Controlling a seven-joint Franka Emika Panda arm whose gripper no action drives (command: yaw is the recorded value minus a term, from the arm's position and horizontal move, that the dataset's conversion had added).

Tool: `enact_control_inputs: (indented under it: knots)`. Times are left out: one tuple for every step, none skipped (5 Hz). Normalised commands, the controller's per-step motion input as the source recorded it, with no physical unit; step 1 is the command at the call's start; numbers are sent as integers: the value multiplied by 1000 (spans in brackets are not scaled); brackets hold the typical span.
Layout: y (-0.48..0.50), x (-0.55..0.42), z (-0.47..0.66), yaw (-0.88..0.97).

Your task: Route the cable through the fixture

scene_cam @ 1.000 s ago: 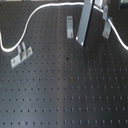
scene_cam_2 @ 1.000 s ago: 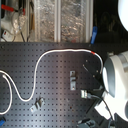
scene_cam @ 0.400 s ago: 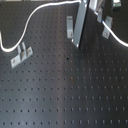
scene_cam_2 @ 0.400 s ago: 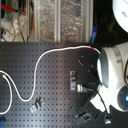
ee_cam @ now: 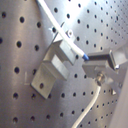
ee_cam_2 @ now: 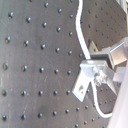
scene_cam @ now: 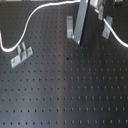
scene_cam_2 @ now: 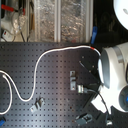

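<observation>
First exterior view shows our end effector (scene_cam: 86, 22) as a grey finger standing near the back of the perforated black counter (scene_cam: 65, 95); we cannot tell whether it is spread or pressed together. Just beside it, the cable (scene_cam: 35, 15) is thin, white and limp, curving across the counter's back. In the second exterior view the cable (scene_cam_2: 40, 67) snakes leftward, its red band (scene_cam_2: 94, 47) near the white arm (scene_cam_2: 112, 70).

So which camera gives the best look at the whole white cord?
The second exterior view: the cord snakes across the board from end to end. The first exterior view cuts it off at the edges; both wrist views show only a short stretch by a bracket.
</observation>
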Motion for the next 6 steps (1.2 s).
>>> enact_control_inputs:
  knots:
    - [-265, -133, -187, 37]
    - [18, 15, 0, 0]
    - [-77, 88, -97, -46]
    - [-313, -39, -243, -160]
    - [-84, -56, 0, -300]
    - [91, 15, 66, -54]
